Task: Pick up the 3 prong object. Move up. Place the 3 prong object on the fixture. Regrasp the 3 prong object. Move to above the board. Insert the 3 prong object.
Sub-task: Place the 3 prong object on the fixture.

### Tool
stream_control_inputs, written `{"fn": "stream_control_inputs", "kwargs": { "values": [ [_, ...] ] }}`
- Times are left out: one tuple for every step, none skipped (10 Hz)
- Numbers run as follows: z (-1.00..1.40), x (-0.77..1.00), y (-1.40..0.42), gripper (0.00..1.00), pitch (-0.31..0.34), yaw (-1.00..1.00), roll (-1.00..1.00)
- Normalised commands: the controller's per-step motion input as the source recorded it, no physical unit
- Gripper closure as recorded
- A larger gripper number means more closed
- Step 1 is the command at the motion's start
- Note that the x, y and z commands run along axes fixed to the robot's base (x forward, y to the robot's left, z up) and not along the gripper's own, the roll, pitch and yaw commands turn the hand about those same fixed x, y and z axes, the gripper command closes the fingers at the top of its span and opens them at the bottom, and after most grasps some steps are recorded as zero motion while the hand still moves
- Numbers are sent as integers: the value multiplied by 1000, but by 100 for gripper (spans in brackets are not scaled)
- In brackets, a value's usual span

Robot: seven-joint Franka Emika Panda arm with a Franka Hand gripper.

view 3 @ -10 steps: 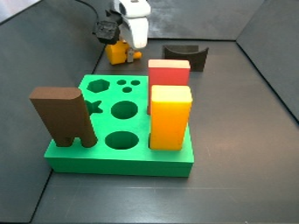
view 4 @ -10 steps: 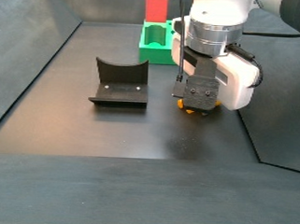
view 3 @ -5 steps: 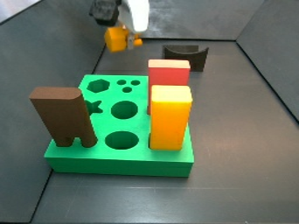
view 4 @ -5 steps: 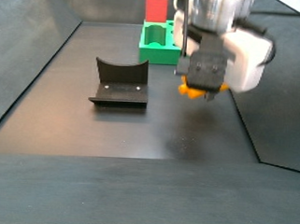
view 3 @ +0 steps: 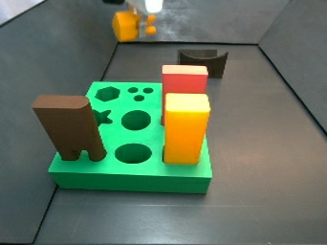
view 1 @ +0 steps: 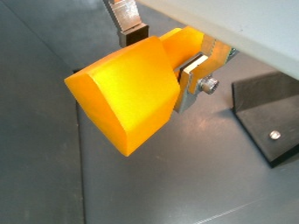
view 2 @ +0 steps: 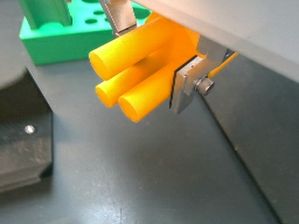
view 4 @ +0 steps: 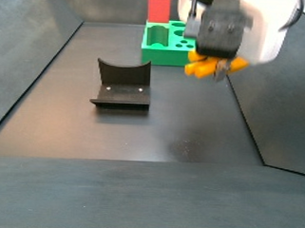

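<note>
My gripper [view 3: 134, 17] is shut on the 3 prong object [view 3: 125, 26] and holds it high above the floor, behind the board [view 3: 128, 153]. In both wrist views the orange-yellow piece [view 1: 131, 87] sits between the silver fingers [view 1: 193, 74], and its prongs [view 2: 135, 74] stick out sideways. In a side view the gripper [view 4: 211, 58] hangs to the right of the fixture [view 4: 120, 84] with the piece [view 4: 203, 66] below it. The fixture [view 3: 202, 61] is empty.
On the green board stand a tall orange-yellow block [view 3: 186, 129], a red block [view 3: 185, 78] and a brown two-legged block [view 3: 71, 124]. The board [view 2: 52, 35] and the fixture [view 1: 268, 114] also show in the wrist views. Grey walls enclose the dark floor.
My gripper has risen straight up from the floor with the 3 prong object held in it. Nothing else has moved.
</note>
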Motion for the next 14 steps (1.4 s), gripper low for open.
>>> {"fn": "stream_control_inputs", "kwargs": {
  "values": [
    [1000,-22,4,100,32,-5,22],
    [1000,-26,7,100,40,-5,28],
    [895,-24,8,100,48,-4,32],
    [790,-17,9,100,50,-3,35],
    [520,-7,12,100,69,-1,39],
    [412,-1,12,100,77,0,40],
    [195,6,15,100,92,3,42],
    [41,1000,-612,100,-88,1000,97],
    [29,1000,-602,100,-86,1000,100],
    [23,1000,-547,100,-86,1000,103],
    [15,1000,-480,100,-85,1000,106],
    [8,1000,-443,100,-82,1000,111],
    [5,1000,-392,100,-77,1000,122],
    [-1,1000,-346,100,-75,1000,133]
  ]
}}
